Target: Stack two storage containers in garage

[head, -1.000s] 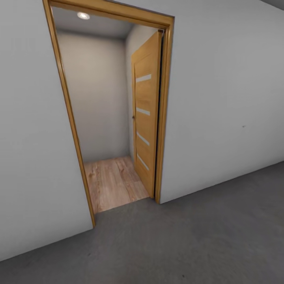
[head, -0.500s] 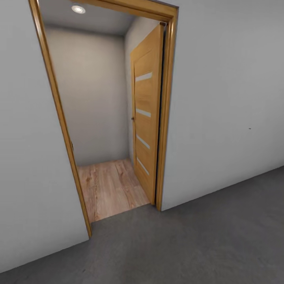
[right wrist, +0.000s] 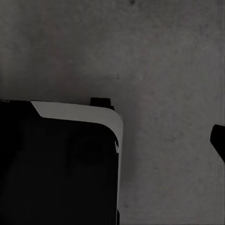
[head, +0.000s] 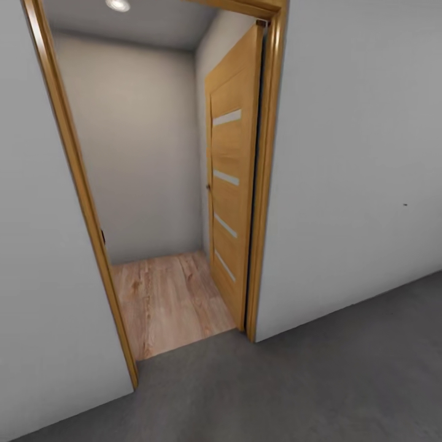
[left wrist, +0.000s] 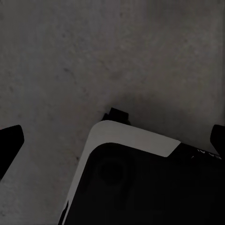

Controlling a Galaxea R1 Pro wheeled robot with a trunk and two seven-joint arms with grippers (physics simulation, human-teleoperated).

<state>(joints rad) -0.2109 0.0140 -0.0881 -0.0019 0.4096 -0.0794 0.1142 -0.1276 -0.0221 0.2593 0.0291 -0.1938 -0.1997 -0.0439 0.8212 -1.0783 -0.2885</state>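
The two storage containers are out of view. I stand on the dark grey concrete floor (head: 319,380) of the garage, facing an open doorway (head: 166,202) in its white wall. In the left wrist view my left gripper (left wrist: 112,139) hangs open over the concrete, its dark fingertips (left wrist: 9,140) far apart at the picture's two edges, nothing between them. In the right wrist view my right gripper (right wrist: 112,138) is above the same concrete, one dark fingertip (right wrist: 218,139) showing at the edge, and it holds nothing.
A wooden door (head: 233,184) with pale glass strips stands swung inward against the right jamb. Beyond the threshold lies a light wood-plank floor (head: 166,301), closed off by a grey wall. My own black-and-white base (left wrist: 140,183) sits under both wrists.
The whole head view has shifted: the camera has come closer to the doorway, which now looks larger. Nothing in the scene itself has moved.
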